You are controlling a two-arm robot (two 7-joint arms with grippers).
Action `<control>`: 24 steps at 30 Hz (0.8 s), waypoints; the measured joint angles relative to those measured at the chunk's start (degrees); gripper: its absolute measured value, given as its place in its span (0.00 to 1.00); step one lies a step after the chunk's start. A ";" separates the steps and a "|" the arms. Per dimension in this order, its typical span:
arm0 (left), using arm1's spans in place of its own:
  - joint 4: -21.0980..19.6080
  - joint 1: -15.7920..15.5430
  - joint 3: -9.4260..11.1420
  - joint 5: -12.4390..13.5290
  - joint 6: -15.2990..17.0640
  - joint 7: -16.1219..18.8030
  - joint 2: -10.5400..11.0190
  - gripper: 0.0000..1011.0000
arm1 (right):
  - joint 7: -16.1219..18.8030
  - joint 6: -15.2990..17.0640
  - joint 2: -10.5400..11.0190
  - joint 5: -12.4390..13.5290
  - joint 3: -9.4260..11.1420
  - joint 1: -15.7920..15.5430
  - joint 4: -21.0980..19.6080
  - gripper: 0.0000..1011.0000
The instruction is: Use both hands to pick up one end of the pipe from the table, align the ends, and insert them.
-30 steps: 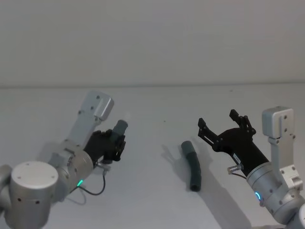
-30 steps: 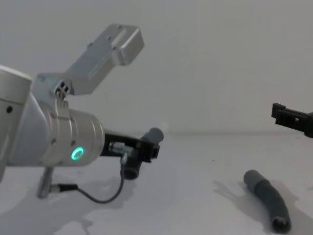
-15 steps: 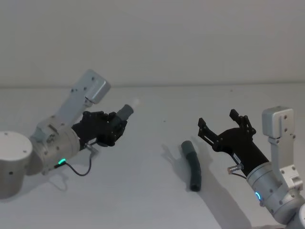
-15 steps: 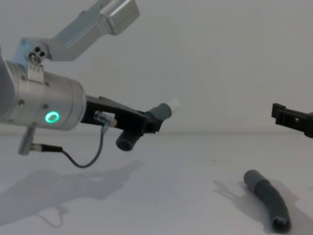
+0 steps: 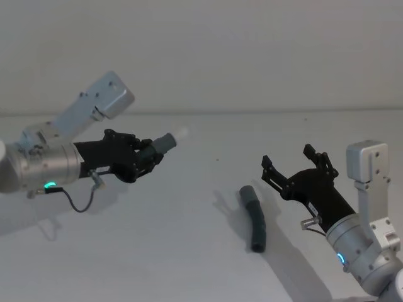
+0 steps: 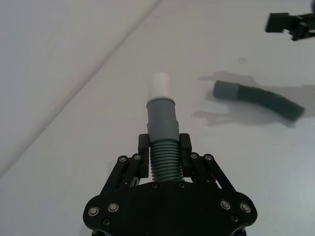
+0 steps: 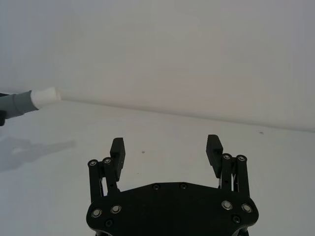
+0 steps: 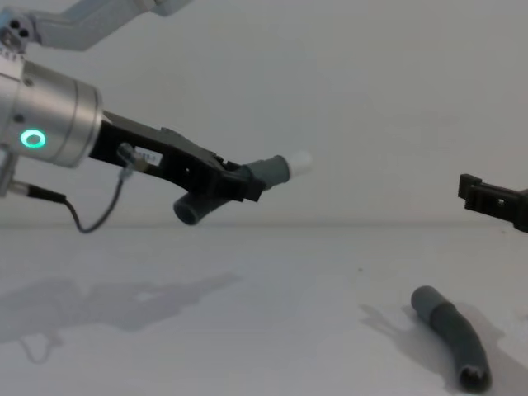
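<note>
White table [image 5: 157,258] held one hose [image 5: 254,218], lying flat near the right gripper [image 5: 286,157], whose fingers stood wide apart. Up in the air, the left gripper [image 5: 148,155] pinched the other hose [image 5: 162,143] by its ribs, its white tip [image 5: 182,133] sticking out past the fingers.

Soft, even light — faint grey shadows on the table [image 5: 182,258].

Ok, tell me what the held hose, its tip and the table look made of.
Held hose, in the left gripper above the table: likely flexible rubber or soft plastic, matt dark grey; its middle is ribbed, its cuff smooth. Tip: probably hard plastic, matt white, smooth; can't be sure. Table: matt white, no glare, soft shadows; laminate or painted board, unclear. Right gripper hovers open.
</note>
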 joint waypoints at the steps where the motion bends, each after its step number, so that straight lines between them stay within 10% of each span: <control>1: 0.74 -1.04 0.41 -0.19 -0.34 -1.87 0.61 0.32 | 0.00 0.00 0.00 0.00 0.00 0.00 0.00 0.99; 24: 14.41 -16.91 9.54 -1.24 -7.02 -29.61 6.20 0.32 | 0.00 0.00 0.00 0.00 0.00 0.00 0.00 0.99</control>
